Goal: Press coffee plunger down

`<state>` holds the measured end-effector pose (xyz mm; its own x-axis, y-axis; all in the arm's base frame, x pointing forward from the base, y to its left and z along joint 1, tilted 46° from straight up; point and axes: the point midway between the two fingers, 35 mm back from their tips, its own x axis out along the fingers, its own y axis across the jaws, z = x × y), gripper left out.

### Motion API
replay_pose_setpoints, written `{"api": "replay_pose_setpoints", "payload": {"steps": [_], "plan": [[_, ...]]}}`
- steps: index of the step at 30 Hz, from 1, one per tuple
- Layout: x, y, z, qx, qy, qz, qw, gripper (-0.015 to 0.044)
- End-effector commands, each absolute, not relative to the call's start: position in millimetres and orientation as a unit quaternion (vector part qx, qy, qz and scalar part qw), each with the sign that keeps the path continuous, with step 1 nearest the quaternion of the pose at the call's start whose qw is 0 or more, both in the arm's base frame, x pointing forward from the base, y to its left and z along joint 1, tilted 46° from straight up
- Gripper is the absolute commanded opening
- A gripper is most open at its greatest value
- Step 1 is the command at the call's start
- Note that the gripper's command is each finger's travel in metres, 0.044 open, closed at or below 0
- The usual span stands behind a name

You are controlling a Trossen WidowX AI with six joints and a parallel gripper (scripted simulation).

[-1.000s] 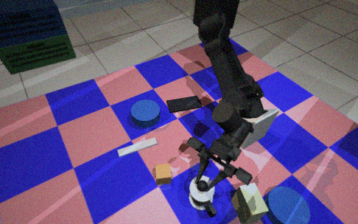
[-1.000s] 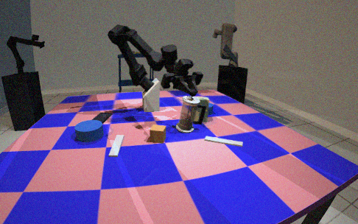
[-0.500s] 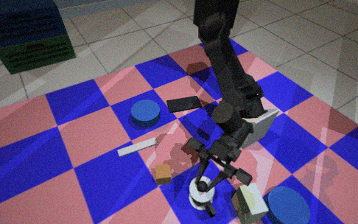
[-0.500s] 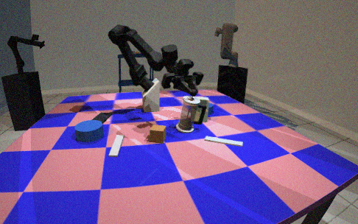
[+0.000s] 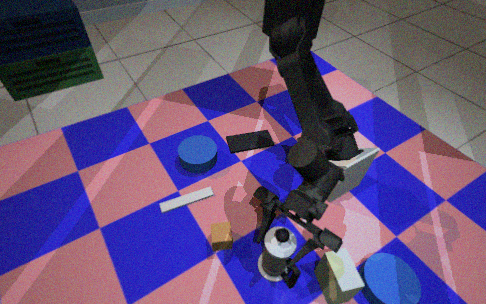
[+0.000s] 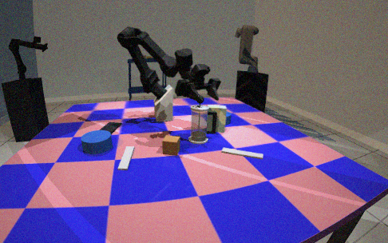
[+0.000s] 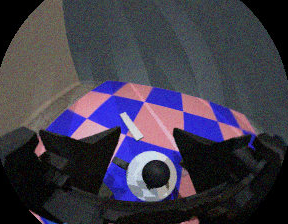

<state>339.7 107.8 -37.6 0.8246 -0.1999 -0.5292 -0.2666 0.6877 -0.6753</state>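
1 arm reaching down over the checkered table (image 5: 123, 185) in the top view, gripper (image 5: 278, 245) hanging above the coffee press (image 5: 276, 255) with fingers spread wide to either side of the black plunger knob (image 5: 282, 234), pinching nothing. Press standing upright on a blue square near the table's near edge, plunger sitting low against the pale lid. Lying around it: an orange cube (image 5: 221, 235) just to the left, a white bar (image 5: 186, 199) farther left, a blue disc (image 5: 197, 152), a black slab (image 5: 250, 141), a pale box (image 5: 340, 272) just to the right and a second blue disc (image 5: 390, 280) beyond.

Showing in the exterior view: press (image 6: 199, 124) upright near the table's middle, gripper (image 6: 199, 93) hovering just over it, fingers apart, not touching the glass. Orange cube (image 6: 171, 145) sitting just beside the press, another white bar (image 6: 242, 153) lying to the right.

Looking down in the wrist view: 2 dark fingers spreading left and right, knob (image 7: 155, 173) and pale lid of the press (image 7: 143, 189) centred between them, clear of both.
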Motion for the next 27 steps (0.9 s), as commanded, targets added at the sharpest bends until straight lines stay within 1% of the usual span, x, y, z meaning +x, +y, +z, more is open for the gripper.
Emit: {"api": "replay_pose_setpoints", "payload": {"steps": [1,7,16,27], "plan": [[339.4,108.0,-38.2,-0.394,0.296,0.021,0.87,0.0434],[336.8,114.4,-31.1,-0.393,0.299,0.021,0.869,0.044],[303.3,149.7,30.3,-0.395,0.302,0.015,0.867,0.044],[302.2,149.7,31.1,-0.395,0.302,0.014,0.868,0.044]]}}
